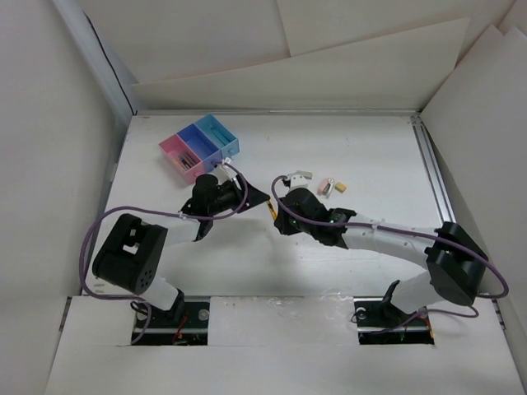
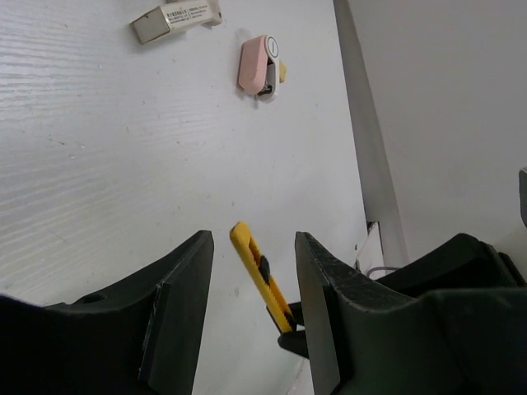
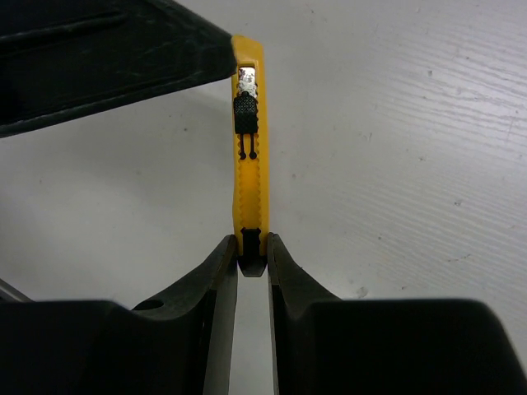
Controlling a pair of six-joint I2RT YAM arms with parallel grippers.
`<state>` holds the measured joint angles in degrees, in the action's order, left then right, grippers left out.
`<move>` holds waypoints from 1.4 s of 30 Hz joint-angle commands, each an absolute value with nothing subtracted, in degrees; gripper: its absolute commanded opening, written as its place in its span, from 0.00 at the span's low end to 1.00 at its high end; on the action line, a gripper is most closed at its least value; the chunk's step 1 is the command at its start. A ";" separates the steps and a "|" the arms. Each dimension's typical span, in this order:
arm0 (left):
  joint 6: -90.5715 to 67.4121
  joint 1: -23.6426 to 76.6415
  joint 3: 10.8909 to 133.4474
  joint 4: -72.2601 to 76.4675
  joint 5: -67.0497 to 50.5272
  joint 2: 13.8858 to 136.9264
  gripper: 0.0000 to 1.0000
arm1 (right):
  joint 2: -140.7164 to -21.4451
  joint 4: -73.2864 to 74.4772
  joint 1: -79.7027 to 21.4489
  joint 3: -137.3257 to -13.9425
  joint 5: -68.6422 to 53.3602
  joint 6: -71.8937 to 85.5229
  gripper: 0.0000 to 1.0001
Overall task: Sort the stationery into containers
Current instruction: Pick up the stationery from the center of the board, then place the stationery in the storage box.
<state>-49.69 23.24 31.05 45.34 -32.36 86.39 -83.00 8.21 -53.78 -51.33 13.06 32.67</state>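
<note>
My right gripper (image 3: 252, 251) is shut on the black tail end of a yellow utility knife (image 3: 248, 164) and holds it above the table. In the left wrist view the knife (image 2: 259, 276) stands between the fingers of my open left gripper (image 2: 254, 247), touching neither. From above, the two grippers meet at mid-table: left (image 1: 260, 196), right (image 1: 275, 211). The three joined containers sit at the back left: pink (image 1: 174, 154), purple-blue (image 1: 198, 141), light blue (image 1: 218, 130), with thin pens inside. A beige eraser (image 1: 303, 175) and a pink stapler (image 1: 327, 186) lie on the table behind the grippers.
A small tan piece (image 1: 340, 188) lies beside the pink stapler. White walls enclose the table, with a metal rail (image 1: 430, 169) along the right edge. In the left wrist view the beige eraser (image 2: 175, 19) and pink stapler (image 2: 255, 64) lie ahead.
</note>
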 commanded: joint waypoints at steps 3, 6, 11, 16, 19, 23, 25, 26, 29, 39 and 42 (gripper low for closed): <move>-49.75 24.43 34.98 48.60 -32.52 89.11 0.40 | -84.29 4.31 -55.20 -54.49 11.60 31.46 0.04; -49.75 24.96 35.68 49.31 -33.13 90.52 0.38 | -85.34 4.31 -55.72 -55.02 11.60 31.46 0.03; -49.75 24.96 36.21 49.31 -33.75 91.67 0.24 | -85.34 3.69 -55.72 -55.55 11.60 30.94 0.03; -49.75 24.96 36.21 48.69 -33.75 91.67 0.02 | -85.34 3.69 -55.72 -56.07 13.62 30.41 0.03; -49.75 24.96 36.21 48.69 -33.75 91.15 0.00 | -85.87 3.69 -55.72 -56.60 14.24 30.41 0.03; -50.88 24.96 36.73 48.69 -33.75 90.53 0.00 | -84.73 3.69 -55.72 -56.60 15.64 30.41 0.37; -50.89 24.96 37.27 48.17 -33.75 90.53 0.00 | -83.59 3.69 -55.72 -56.60 17.04 30.41 0.51; -50.89 24.96 38.57 48.16 -33.05 90.01 0.00 | -81.84 3.69 -55.72 -55.99 17.05 30.41 0.57; -50.89 24.96 40.60 44.93 -31.21 89.48 0.00 | -78.15 4.31 -55.72 -55.38 18.45 30.41 0.75; -48.35 16.01 60.52 30.87 -17.96 91.57 0.00 | -64.43 3.78 -51.52 -46.07 24.43 35.50 0.82; -47.81 13.46 66.43 25.69 -11.63 93.60 0.00 | -64.42 2.99 -49.66 -44.82 23.73 36.29 0.82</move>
